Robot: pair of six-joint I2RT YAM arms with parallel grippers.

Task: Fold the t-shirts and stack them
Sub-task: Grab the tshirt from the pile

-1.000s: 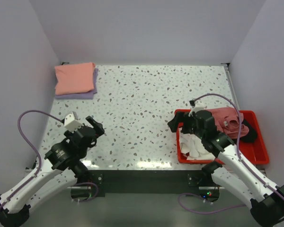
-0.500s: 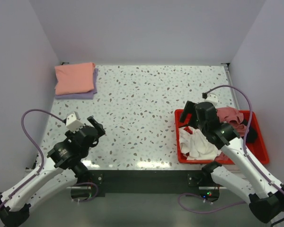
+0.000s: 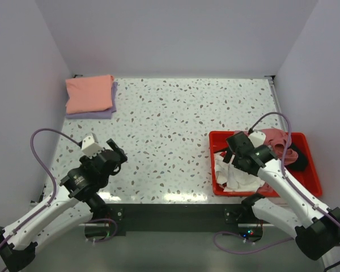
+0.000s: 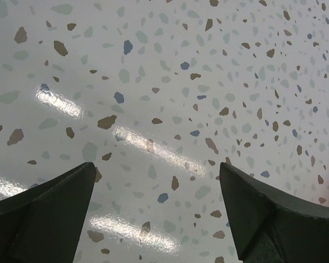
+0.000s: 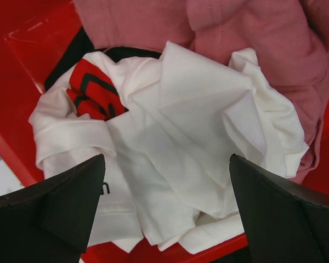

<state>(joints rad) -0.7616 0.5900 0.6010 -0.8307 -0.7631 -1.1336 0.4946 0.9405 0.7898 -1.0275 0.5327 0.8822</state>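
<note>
While your right end effector (image 5: 165,164) hangs wide above the red tray (image 3: 307,182), a white t-shirt (image 5: 197,120) and a rose tee (image 5: 236,27) lie crumpled inside; your left end effector (image 4: 156,170) gapes over the counter (image 4: 153,82).

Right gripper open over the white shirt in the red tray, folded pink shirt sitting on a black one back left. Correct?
No. The folded pink shirt lies on a lavender shirt, not a black one; the top view shows it. The rest is right.
</note>
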